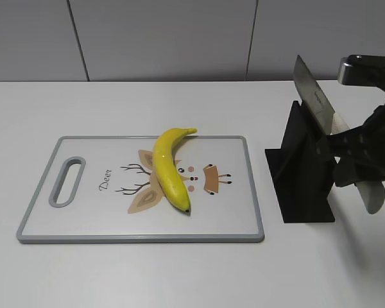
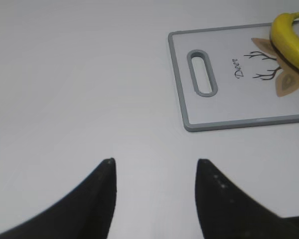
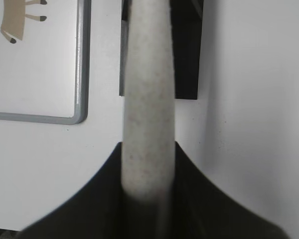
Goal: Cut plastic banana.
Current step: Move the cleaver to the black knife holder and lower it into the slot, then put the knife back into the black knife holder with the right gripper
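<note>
The plastic banana [image 1: 169, 168] lies on the cutting board [image 1: 90, 215], stem end far, dark tip near; it also shows at the top right of the left wrist view [image 2: 290, 40]. My right gripper [image 1: 346, 154] is shut on a knife by its pale speckled handle [image 3: 148, 99]. The grey blade [image 1: 313, 97] points up and to the left above the black knife stand [image 1: 301, 173]. My left gripper [image 2: 157, 164] is open and empty over bare table, left of the board; it is out of the exterior view.
The board [image 2: 224, 107] is white with a grey rim, a handle slot [image 1: 67, 181] at its left and a deer drawing. The black stand sits just right of the board [image 3: 80, 64]. A grey wall runs behind the white table.
</note>
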